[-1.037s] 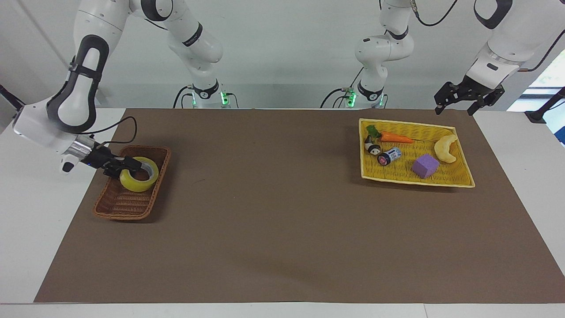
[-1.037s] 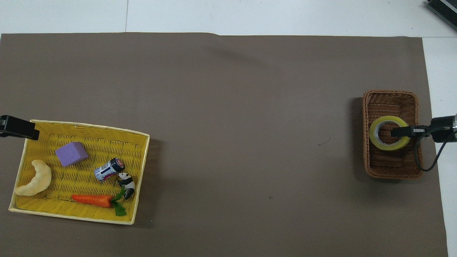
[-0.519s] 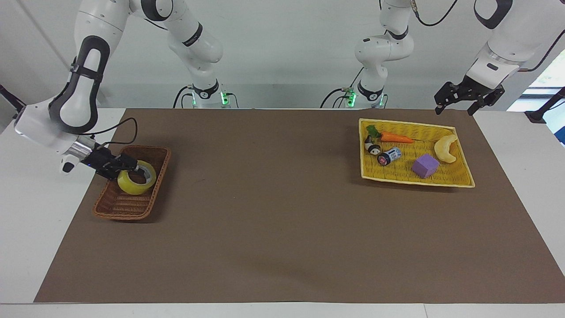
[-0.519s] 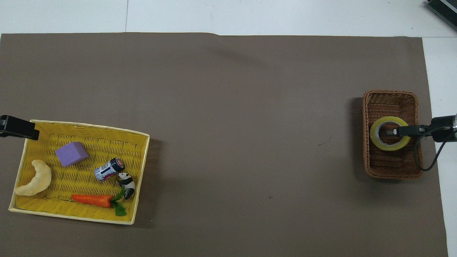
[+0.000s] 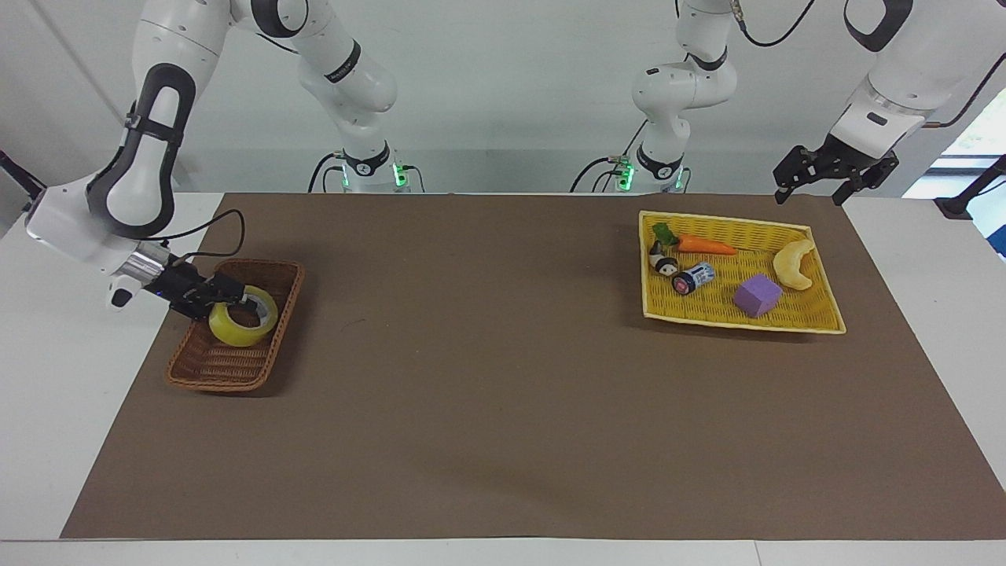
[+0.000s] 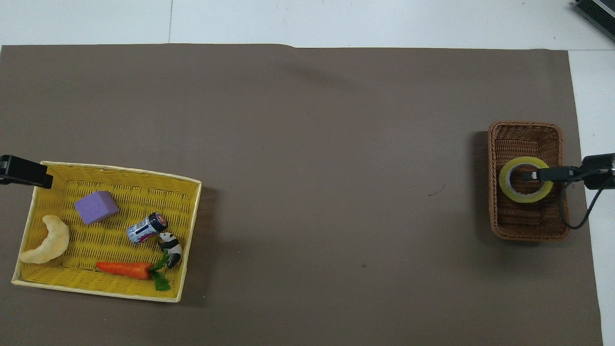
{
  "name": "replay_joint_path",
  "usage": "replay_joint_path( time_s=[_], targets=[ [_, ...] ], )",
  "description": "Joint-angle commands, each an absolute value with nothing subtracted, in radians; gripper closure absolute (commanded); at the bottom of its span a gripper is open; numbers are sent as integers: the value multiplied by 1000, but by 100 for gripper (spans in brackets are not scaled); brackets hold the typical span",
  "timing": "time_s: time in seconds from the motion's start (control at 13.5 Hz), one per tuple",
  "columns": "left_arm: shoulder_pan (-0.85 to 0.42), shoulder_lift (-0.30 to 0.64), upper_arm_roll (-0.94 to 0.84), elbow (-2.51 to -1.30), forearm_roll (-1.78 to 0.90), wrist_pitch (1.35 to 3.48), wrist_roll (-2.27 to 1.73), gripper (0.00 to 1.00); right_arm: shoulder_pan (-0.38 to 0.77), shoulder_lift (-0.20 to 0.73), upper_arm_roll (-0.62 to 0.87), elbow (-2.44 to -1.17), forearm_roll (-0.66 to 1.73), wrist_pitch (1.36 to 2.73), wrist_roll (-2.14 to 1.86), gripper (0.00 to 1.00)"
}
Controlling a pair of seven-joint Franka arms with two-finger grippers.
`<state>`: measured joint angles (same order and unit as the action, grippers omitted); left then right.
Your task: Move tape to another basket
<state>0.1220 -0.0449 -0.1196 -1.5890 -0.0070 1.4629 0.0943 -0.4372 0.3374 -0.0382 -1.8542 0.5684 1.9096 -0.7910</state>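
The tape (image 5: 236, 328), a yellow roll with a pale core, sits tilted low inside the brown wicker basket (image 5: 212, 369) at the right arm's end of the table. My right gripper (image 5: 236, 303) reaches into the basket from the side and is open at the roll's wall, with one finger inside the core. In the overhead view the tape (image 6: 509, 190) lies in the middle of the basket (image 6: 526, 228), with the right gripper (image 6: 533, 175) over its hole. My left gripper (image 5: 813, 187) hangs open and empty above the near corner of the yellow tray and waits.
The flat yellow tray (image 5: 786, 318) at the left arm's end holds a carrot (image 5: 705, 246), a purple block (image 5: 758, 295), a pale crescent toy (image 5: 794, 263), a small can (image 5: 693, 278) and a panda figure (image 5: 664, 263). Brown mat (image 5: 487, 377) covers the table.
My right gripper has let go of the tape in the brown basket and drawn back slightly toward the basket's edge. The left arm has not moved.
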Motion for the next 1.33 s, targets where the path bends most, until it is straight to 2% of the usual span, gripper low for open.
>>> replay_joint_path(
  time_s=[0.0, 0.44, 0.74, 1.26],
  targets=[
    [138, -57, -130, -1591, 8, 1457, 100, 0, -448, 351, -29, -1807, 551, 1922, -847, 0],
    [138, -57, -130, -1591, 8, 1460, 97, 0, -439, 351, -18, -1746, 514, 1922, -842, 0],
    [138, -55, -130, -1591, 6, 1471, 25, 0, -364, 337, -15, -1688, 359, 1951, -821, 0],
    [140, -55, -130, -1591, 6, 1474, 25, 0, -243, 261, -12, -1695, 181, 1947, -611, 0]
  ],
)
